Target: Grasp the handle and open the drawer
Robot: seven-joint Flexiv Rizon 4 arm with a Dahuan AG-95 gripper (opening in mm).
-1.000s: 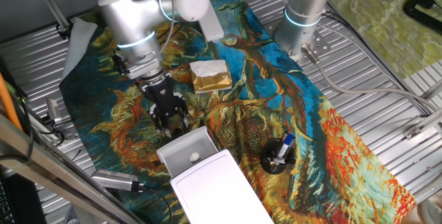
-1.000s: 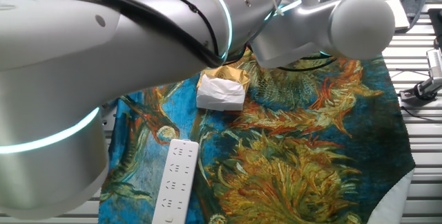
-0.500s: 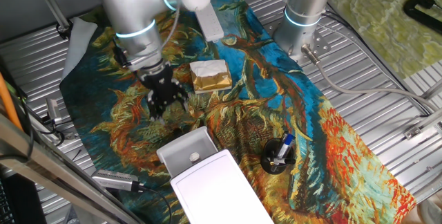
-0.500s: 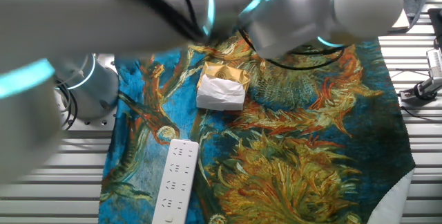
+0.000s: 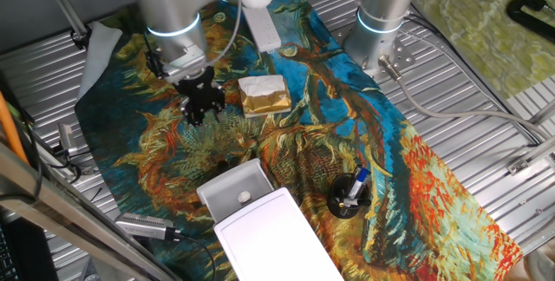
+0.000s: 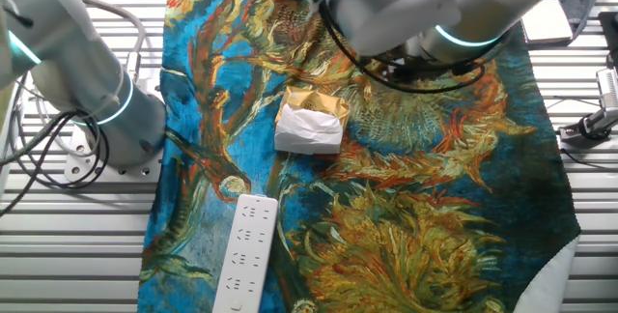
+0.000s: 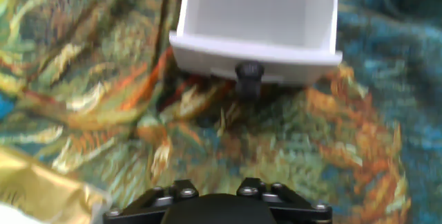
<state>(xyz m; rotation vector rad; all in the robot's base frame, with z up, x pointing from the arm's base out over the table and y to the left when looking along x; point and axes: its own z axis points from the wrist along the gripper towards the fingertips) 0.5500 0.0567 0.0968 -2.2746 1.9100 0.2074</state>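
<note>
The gripper (image 5: 200, 107) hung empty above the cloth (image 5: 286, 142), just left of the gold-and-white block (image 5: 264, 94); its fingers were apart. The drawer (image 5: 236, 191) stood pulled out of the white box (image 5: 277, 238), nearer the gripper. Light and smooth, it likely slides easily, best held by the small knob (image 7: 249, 70). The hand view and one fixed view showed the drawer's hollow inside; the other fixed view missed it entirely.

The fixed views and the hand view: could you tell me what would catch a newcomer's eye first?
The bright painted cloth covering the table stands out first. Near its front edge the white drawer sits pulled out of its box, empty inside in the hand view. The gripper hangs apart from it, beside the gold-and-white block.
</note>
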